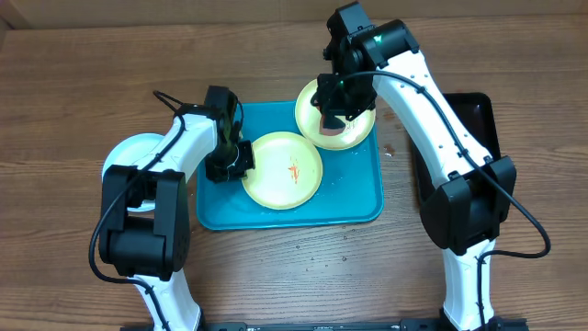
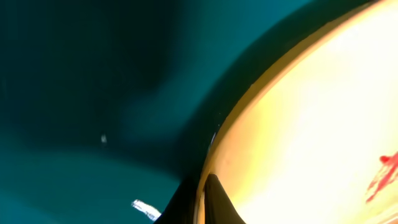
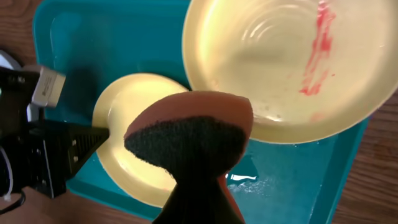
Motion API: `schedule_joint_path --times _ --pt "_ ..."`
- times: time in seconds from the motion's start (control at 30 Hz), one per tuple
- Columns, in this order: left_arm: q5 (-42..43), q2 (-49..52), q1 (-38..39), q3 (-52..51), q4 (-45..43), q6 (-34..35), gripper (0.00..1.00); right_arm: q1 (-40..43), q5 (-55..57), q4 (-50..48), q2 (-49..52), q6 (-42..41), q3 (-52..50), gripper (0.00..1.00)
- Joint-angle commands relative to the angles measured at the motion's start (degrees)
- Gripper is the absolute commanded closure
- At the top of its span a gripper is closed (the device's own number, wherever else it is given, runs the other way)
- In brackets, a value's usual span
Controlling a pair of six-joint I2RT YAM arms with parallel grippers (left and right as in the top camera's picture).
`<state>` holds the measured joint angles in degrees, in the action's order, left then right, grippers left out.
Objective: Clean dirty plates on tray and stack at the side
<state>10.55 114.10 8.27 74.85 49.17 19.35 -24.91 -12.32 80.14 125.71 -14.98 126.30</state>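
Turquoise tray [image 1: 358, 210] on the tabletop [image 1: 83, 74] has two lime-rimmed plates in it. The near plate [image 1: 282, 171] has a red smear, and the far plate [image 1: 358, 131] overhangs the tray's far rim. Left claw [image 1: 244, 162] pinches the near plate's left edge. Right claw [image 1: 333, 112] is squeezed onto a brown sponge [image 3: 193, 134] over the far plate.

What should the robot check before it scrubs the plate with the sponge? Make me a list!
1. The sponge is held in the right claw: ok.
2. The left claw grips the front plate tightly at its rim: cannot tell.
3. The back plate lies flat inside the tray: not ok, it overhangs the far rim.
4. The back plate is clean: not ok, a red smear shows.
5. The sponge touches the back plate: not ok, it is held above it.
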Motion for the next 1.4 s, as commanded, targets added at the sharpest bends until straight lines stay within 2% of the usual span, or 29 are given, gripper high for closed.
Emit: schedule_joint_path --times 0.0,0.13,0.43,0.7,0.87,1.37 --pt "-3.89 2.95 -1.40 -2.03 -3.34 0.02 0.96 -2.82 -1.31 -0.83 -2.14 0.22 -0.46 0.96" --pt "-3.89 2.95 -2.62 -2.03 -3.58 -1.55 0.96 -5.66 -1.29 -4.68 -2.10 0.02 -3.50 0.96" --pt "-4.11 2.95 -5.97 -2.03 -1.16 -2.69 0.96 -9.31 -1.27 -16.76 -2.03 -3.30 -17.38 0.96" --pt "4.57 2.95 -6.80 -2.03 0.13 -13.90 0.96 -9.79 0.70 -32.44 -2.03 -3.48 -29.16 0.96" --pt "4.55 2.95 -6.82 -2.03 0.72 -14.14 0.96 -11.15 2.01 -38.71 -1.55 -3.48 -32.68 0.96" --pt "4.11 2.95 -9.42 -2.03 1.53 -15.82 0.96 -14.40 -3.30 -41.09 2.03 -3.08 -32.48 0.96"
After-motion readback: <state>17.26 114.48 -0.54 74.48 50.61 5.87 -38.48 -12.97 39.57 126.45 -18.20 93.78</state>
